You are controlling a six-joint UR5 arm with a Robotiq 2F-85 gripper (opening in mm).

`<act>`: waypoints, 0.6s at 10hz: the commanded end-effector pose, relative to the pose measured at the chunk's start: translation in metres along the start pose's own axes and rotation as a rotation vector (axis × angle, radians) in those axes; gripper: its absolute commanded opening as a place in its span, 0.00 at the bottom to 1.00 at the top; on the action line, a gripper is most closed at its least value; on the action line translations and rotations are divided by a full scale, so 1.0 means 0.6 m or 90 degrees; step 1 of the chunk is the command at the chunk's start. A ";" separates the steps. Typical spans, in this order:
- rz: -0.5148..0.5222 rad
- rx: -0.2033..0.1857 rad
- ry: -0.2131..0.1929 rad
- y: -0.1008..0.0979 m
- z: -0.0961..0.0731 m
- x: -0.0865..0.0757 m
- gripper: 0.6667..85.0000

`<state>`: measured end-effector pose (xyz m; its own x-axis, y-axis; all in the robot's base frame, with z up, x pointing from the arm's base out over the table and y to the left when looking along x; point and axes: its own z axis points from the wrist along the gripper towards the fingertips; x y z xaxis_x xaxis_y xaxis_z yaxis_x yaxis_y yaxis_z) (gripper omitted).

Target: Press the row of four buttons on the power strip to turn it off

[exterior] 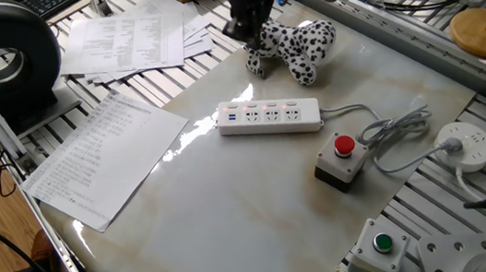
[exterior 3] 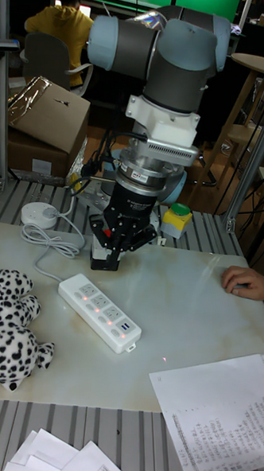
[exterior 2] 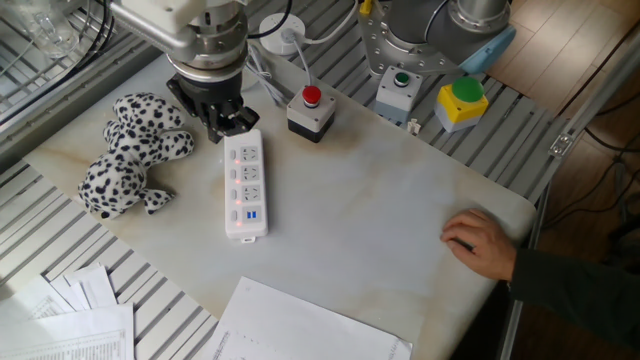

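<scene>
The power strip (exterior 2: 244,184) lies mid-table, its four buttons (exterior 2: 236,183) lit along the edge facing the spotted toy (exterior 2: 128,150). The gripper (exterior 2: 227,122), fingers pinched together into one pressing tip, hangs over the strip's middle, apparently ready to start the row.

No legible text on anything

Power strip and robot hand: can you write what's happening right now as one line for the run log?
hand: above middle of power strip | buttons: lit red, strip on | spotted toy dog: beside strip, untouched

Spotted plush toy (exterior 2: 125,155) beside power strip (exterior 2: 245,185).
</scene>
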<state>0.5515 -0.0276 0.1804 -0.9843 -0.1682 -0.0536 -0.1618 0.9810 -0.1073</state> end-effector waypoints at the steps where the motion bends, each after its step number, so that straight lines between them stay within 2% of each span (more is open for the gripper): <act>1: -0.065 0.023 -0.015 -0.028 0.014 0.011 0.00; 2: -0.092 0.056 -0.007 -0.051 0.012 0.015 0.00; 4: -0.096 0.057 -0.014 -0.056 0.018 0.020 0.00; 6: -0.119 0.073 0.000 -0.070 0.031 0.035 0.00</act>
<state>0.5444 -0.0634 0.1706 -0.9504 -0.3087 -0.0387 -0.2947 0.9330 -0.2067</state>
